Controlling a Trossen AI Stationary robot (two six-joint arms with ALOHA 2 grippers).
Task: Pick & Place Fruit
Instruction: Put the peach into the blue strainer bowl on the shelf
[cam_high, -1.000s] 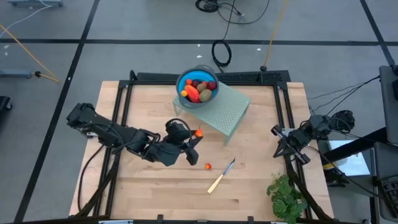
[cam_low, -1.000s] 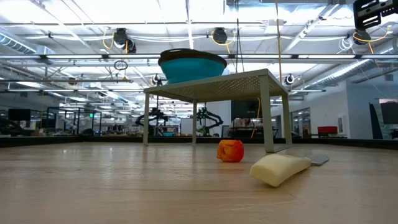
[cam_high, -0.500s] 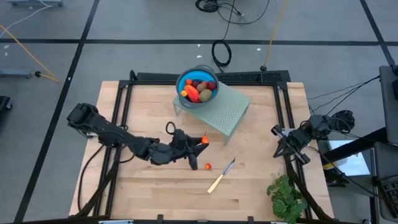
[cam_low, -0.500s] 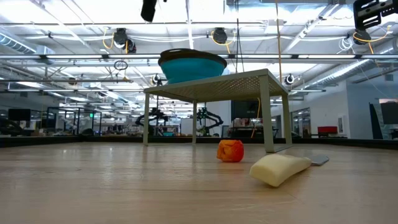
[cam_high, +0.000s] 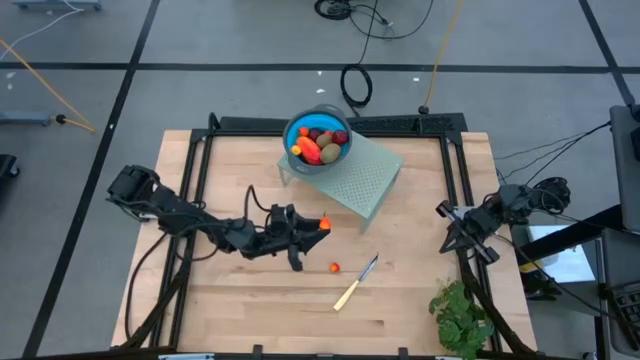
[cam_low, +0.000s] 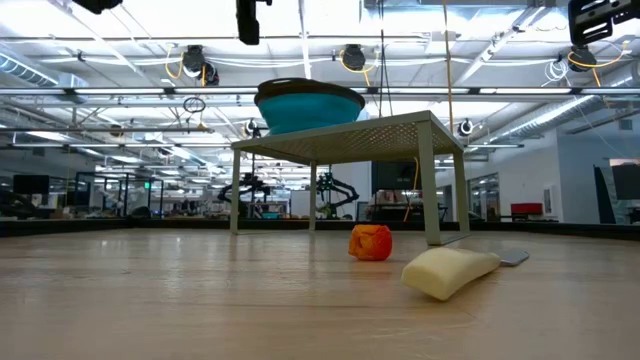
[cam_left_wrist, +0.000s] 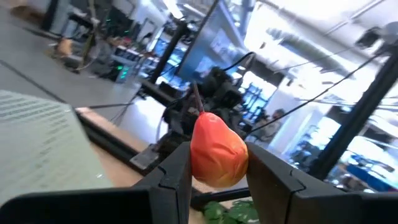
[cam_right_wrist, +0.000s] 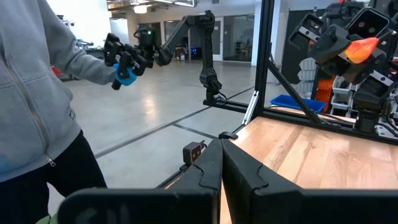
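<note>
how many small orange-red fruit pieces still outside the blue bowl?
2. One orange-red piece is held in the left gripper, above the table; another lies on the table beside the knife.

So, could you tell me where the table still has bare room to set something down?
The near edge left of the knife is bare wood, as is the stretch between the mesh stand and the right gripper. It is crowded mid-table, where the left gripper holds an orange fruit above a small loose fruit. The leafy bunch fills the near right corner.
</note>
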